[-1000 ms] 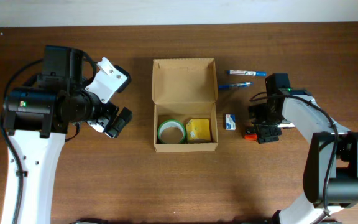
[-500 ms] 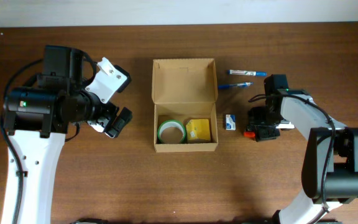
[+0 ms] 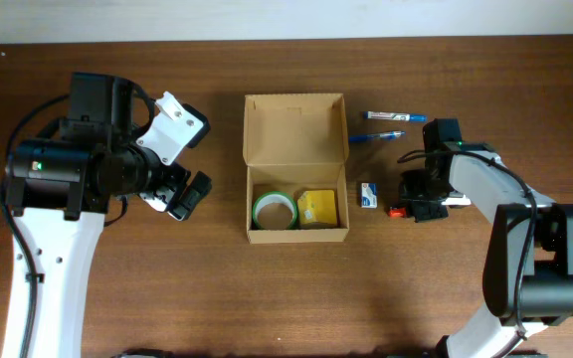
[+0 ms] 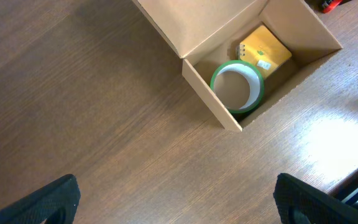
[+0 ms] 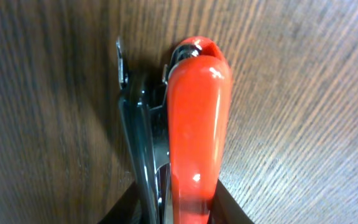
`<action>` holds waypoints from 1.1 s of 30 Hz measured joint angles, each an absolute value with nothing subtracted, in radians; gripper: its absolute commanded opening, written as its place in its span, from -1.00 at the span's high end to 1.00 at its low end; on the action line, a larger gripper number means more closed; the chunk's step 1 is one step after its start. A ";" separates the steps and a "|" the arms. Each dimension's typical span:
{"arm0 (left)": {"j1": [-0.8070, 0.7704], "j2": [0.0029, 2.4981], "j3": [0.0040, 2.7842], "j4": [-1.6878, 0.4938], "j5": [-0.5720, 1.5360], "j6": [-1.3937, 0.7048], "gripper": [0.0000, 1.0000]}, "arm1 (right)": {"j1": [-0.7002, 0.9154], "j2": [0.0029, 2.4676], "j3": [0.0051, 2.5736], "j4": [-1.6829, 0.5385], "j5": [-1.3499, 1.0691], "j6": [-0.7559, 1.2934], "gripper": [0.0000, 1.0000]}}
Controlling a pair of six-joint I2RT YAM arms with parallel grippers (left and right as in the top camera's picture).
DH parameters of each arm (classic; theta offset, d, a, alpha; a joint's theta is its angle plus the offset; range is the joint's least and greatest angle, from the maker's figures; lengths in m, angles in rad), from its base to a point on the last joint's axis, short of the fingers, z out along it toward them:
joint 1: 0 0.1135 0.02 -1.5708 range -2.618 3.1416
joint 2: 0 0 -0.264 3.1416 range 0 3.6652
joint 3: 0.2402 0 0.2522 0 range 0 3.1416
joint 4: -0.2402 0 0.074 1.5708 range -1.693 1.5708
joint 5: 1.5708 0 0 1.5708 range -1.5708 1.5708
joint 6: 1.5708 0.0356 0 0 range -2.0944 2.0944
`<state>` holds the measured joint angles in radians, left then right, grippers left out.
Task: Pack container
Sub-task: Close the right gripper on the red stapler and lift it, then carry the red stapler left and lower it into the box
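The cardboard container point(image 3: 295, 129) sits open in the middle of the surface point(image 3: 267, 298), holding a green tape roll point(image 3: 275, 210) and a yellow pad point(image 3: 317, 207), with the left jaws spread wide well to its left and the right jaws straddling a red stapler point(image 5: 197, 137) on its right, though I cannot tell if they pinch it.

Work surface: a dark brown wooden table point(image 3: 286, 298), with the grain laid left to right in the overhead view. Beyond its far edge a pale, featureless strip point(image 3: 286, 18) is seen; whether it is wall or floor cannot be told. A small light speck point(image 3: 3, 54) is noted near the far left corner. A bright glare patch point(image 4: 331, 134) is recorded on the tabletop in the left wrist view, so a slight sheen is indicated.
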<state>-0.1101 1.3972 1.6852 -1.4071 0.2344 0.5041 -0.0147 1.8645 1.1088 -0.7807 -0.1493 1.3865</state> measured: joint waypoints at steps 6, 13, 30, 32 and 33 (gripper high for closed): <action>-0.110 1.397 1.685 -1.407 0.234 0.504 -0.99 | -0.015 1.862 1.116 -0.786 -0.157 1.391 0.92; -0.110 1.397 1.685 -1.407 0.234 0.504 -0.99 | -0.015 1.869 1.143 -0.827 -0.180 1.364 0.92; -0.110 1.397 1.685 -1.407 0.234 0.504 -0.99 | 0.011 1.870 1.482 -1.143 -0.194 1.126 0.92; -0.110 1.397 1.685 -1.407 0.234 0.504 -0.99 | 0.038 1.870 1.555 -1.178 -0.194 1.083 0.92; -0.110 1.397 1.685 -1.407 0.234 0.504 -0.99 | 0.054 1.870 1.594 -1.198 -0.193 1.059 0.92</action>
<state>-0.1101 1.3972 1.6852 -1.4075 0.2344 0.5041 0.0544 1.8702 1.5936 -1.1980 -0.1932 1.0588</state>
